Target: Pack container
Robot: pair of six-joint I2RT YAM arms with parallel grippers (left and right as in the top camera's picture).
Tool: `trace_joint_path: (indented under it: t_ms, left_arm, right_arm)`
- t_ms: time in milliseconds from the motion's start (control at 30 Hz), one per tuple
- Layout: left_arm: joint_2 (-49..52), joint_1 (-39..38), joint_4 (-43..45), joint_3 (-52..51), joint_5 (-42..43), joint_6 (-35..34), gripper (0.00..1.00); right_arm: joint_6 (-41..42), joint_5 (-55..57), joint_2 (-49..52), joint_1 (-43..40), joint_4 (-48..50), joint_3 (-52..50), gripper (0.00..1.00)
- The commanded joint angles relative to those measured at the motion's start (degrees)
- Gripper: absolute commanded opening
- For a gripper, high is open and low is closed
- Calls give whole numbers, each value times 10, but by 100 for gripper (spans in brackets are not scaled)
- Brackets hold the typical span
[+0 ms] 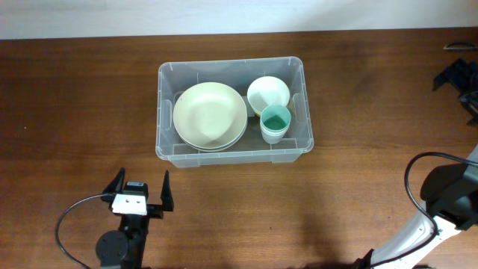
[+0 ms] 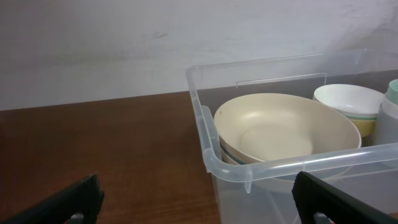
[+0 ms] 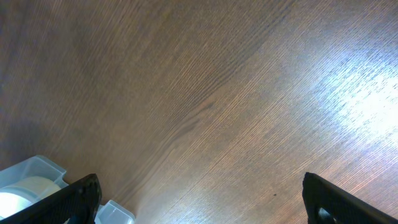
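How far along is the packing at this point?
Done: the clear rectangular plastic container holds stacked cream shallow bowls, a white bowl and a pale green cup. In hand: nothing; the left gripper and right gripper are open and empty. Left: no other dishes show outside it, so packing looks finished.

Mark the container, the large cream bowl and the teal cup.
container (image 1: 161, 112): overhead view, its left wall.
large cream bowl (image 1: 209, 113): overhead view, its centre.
teal cup (image 1: 275, 119): overhead view, inside its mouth.
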Motion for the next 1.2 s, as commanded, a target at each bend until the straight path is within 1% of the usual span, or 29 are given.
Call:
trace_joint_path:
  t_ms: [0, 167, 300, 433, 500, 533, 600, 667, 767, 867, 967, 1167]
  left_arm:
    - [-4, 4, -5, -1, 4, 9, 99]
    - [-4, 4, -5, -1, 4, 9, 99]
    - [-4, 4, -5, -1, 4, 9, 99]
    - [-4, 4, -5, -1, 4, 9, 99]
    - [-4, 4, -5, -1, 4, 9, 100]
    - [-4, 4, -5, -1, 4, 9, 99]
    - [-4, 4, -5, -1, 4, 9, 99]
    - [-4, 4, -5, -1, 4, 9, 99]
    - [-4, 4, -5, -1, 4, 9, 99]
    - [-4, 4, -5, -1, 4, 9, 99]
    - [-4, 4, -5, -1, 4, 9, 99]
    - [-4, 4, -5, -1, 4, 9, 99]
  right_arm:
    - [-4, -1, 0, 2, -1, 0, 99]
    - [-4, 8, -5, 3, -1, 0, 99]
    - [-4, 23, -52, 17, 1, 0, 99]
    - [-4, 80, -124, 71, 8, 0, 99]
    - [-4, 138, -177, 128, 22, -4, 99]
    - [-4, 183, -225, 181, 49, -26, 99]
    - [-4, 223, -283, 243, 92, -71, 99]
    - [-4, 242, -334, 288, 132, -123, 99]
    - [-4, 245, -438, 350, 197, -249, 99]
    - [-4, 214, -518, 376, 236, -348, 99]
    - [-4, 191, -595, 384, 295, -448, 99]
    - [-21, 191, -770, 383, 467, -685, 99]
